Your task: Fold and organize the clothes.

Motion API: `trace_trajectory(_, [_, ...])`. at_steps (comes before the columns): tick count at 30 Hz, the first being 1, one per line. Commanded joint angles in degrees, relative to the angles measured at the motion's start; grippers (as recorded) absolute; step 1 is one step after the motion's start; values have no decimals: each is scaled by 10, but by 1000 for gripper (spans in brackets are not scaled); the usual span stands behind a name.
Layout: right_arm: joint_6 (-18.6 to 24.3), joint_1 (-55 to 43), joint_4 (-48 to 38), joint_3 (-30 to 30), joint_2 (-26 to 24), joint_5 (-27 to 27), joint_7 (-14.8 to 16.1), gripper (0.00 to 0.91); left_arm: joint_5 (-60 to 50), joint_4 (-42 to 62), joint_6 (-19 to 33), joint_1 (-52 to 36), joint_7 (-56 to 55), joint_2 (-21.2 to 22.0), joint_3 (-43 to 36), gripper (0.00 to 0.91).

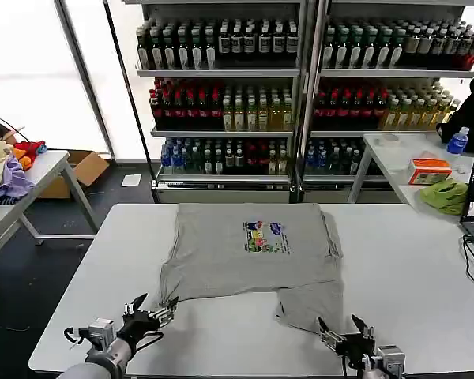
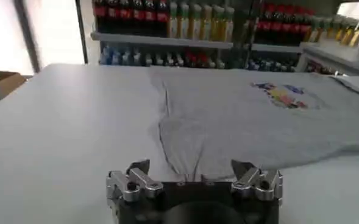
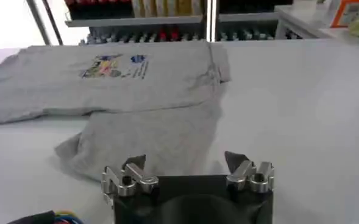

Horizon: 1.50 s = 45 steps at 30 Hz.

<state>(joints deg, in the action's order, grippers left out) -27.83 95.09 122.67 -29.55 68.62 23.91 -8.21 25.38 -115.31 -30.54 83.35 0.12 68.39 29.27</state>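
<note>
Left tool (image 1: pixel 153 305) & right tool (image 1: pixel 339 324) both spread, hovering by soft, rumpled grey shirt (image 1: pixel 249 253) hem.

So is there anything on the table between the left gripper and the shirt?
No. In the head view, the left gripper reaches right up to the grey shirt.

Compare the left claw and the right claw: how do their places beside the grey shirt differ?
The left claw hangs at the shirt's near left corner, where the hem lies creased and bunched. The right claw hangs at the near right part, where a flap of cloth reaches further toward the robot and lies rumpled. The left claw sits a little farther from the robot than the right claw. Both are open, low over the white table, and hold nothing.
</note>
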Motion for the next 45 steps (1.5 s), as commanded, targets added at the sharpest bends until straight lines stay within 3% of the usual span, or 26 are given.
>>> trace_trajectory(1, [-6, 1, -9, 11, 4, -5, -5, 836, -1, 49, -7, -39, -3, 2, -16, 907])
trace_trajectory(2, [-7, 1, -11, 13, 4, -7, -4, 806, -1, 52, -6, -44, -4, 3, -17, 907])
trace_trajectory(4, [-6, 1, -13, 15, 6, -10, -4, 574, -1, 62, -4, -50, -4, 3, -18, 907])
trace_trajectory(5, [-5, 0, -14, 17, 7, -11, -4, 232, -1, 65, -2, -52, -4, 2, -19, 877])
trace_trajectory(6, [-5, 0, -14, 17, 7, -11, -5, 60, -1, 66, -1, -52, -3, 1, -19, 816])
trace_trajectory(7, [-5, 0, -14, 18, 8, -11, -4, 0, -2, 70, 0, -53, -3, 1, -21, 494])
trace_trajectory(9, [-5, 1, -13, 18, 7, -10, -4, 0, -2, 74, 1, -54, -2, 1, -21, 121])
trace_trajectory(10, [-4, 3, -11, 17, 6, -10, -4, 0, -4, 76, 1, -54, -2, 2, -22, 10])
trace_trajectory(20, [24, 5, -7, 15, 5, -1, 8, 0, -23, 62, 10, -34, 3, 18, -39, 10])
trace_trajectory(27, [82, 27, 5, -3, 0, 11, 67, 0, -27, 60, 23, -32, -11, 27, -39, 20])
trace_trajectory(35, [98, 42, 16, -10, -4, 21, 74, 0, -21, 35, 26, -23, -14, 55, -17, 20])
trace_trajectory(45, [112, 164, 85, -40, -13, 31, 74, 0, -26, -70, 24, 56, -25, 64, 16, 20])
